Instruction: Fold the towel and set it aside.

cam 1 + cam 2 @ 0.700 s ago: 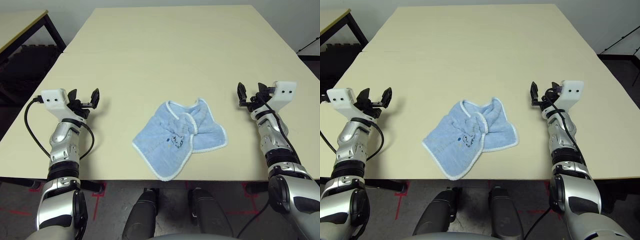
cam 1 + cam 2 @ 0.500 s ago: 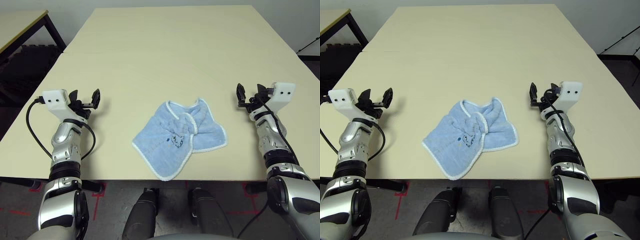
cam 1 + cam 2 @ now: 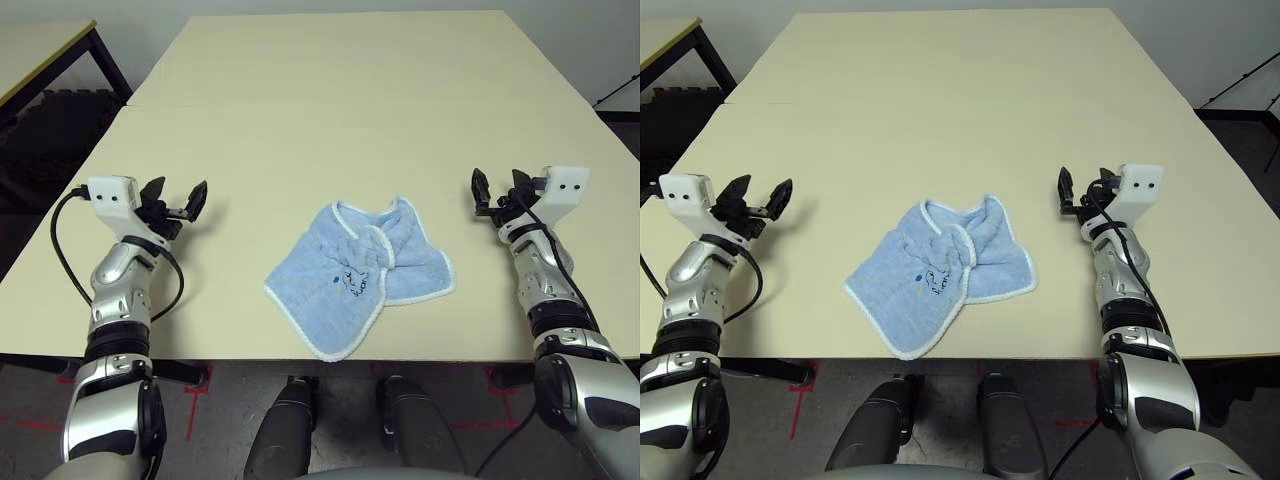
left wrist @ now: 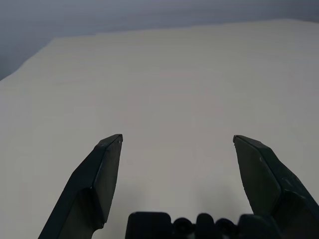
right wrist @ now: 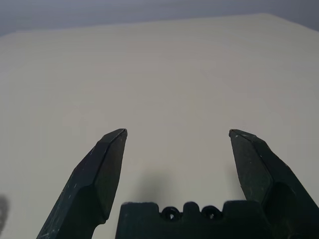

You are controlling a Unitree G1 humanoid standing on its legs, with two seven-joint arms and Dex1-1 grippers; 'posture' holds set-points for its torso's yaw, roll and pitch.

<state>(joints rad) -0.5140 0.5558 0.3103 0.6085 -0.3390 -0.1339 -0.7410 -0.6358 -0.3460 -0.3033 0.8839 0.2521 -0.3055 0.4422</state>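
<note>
Towel [image 3: 357, 277] lies rumpled and unfolded at the near middle of the tabletop [image 3: 350, 110], so folding looks unstarted. Left gripper [image 3: 177, 202] and right gripper [image 3: 495, 190] hover well apart from it, jaws wide, empty.

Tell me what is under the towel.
The towel lies rumpled on the cream table, near its front edge. Table surface shows all around it; whatever is beneath the cloth itself is covered.
</note>
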